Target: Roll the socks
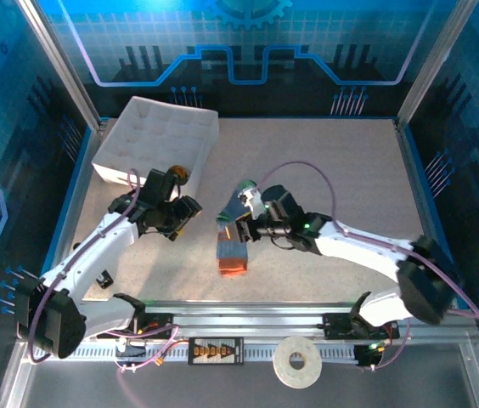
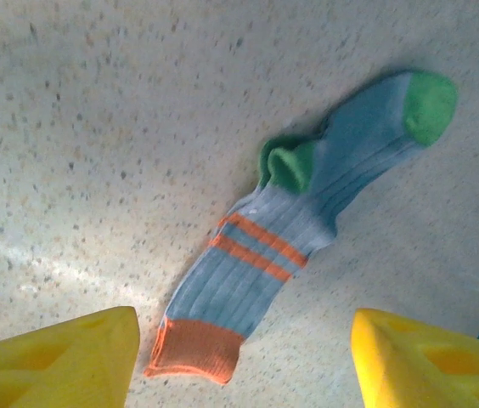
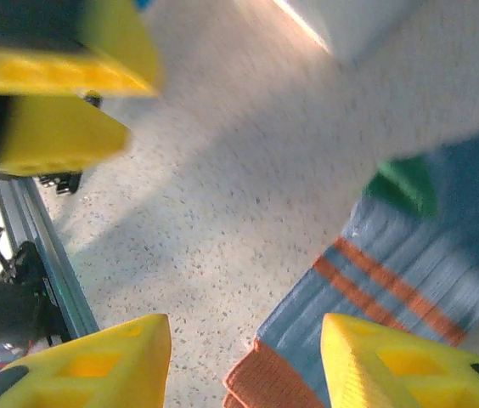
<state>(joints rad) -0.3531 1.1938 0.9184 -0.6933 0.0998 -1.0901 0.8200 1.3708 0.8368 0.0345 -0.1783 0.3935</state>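
We see the blue-grey sock [image 1: 231, 248] lying flat near the middle of the table [image 1: 341, 170]. In the top view its green toe [image 1: 245, 188] points to 12 o'clock and its orange cuff [image 1: 233, 268] to 6 o'clock. Our right gripper [image 3: 246, 340] hangs well above the middle of the sock with its yellow fingers [image 3: 392, 361] spread wide, holding nothing; the cuff shows in the gap between them. Our left gripper [image 2: 241, 344] waits at 9 o'clock of the sock, likewise spread and empty, looking along its whole length. The white tufted box [image 1: 156, 140] sits well apart, toward 11 o'clock.

We judge the step in hand to be the first grip on the cuff, with the rolling itself not yet begun. To do it well, we should come down squarely on the cuff's edge, so that the fingers close on every layer of knit. In the right wrist view the cuff looks doubled, though we cannot tell what lies beneath it. Then we turn the cuff over toward 12 o'clock in short, tight turns. The soft knit will likely slide on the table, so the left gripper would do well to pin the toe end.
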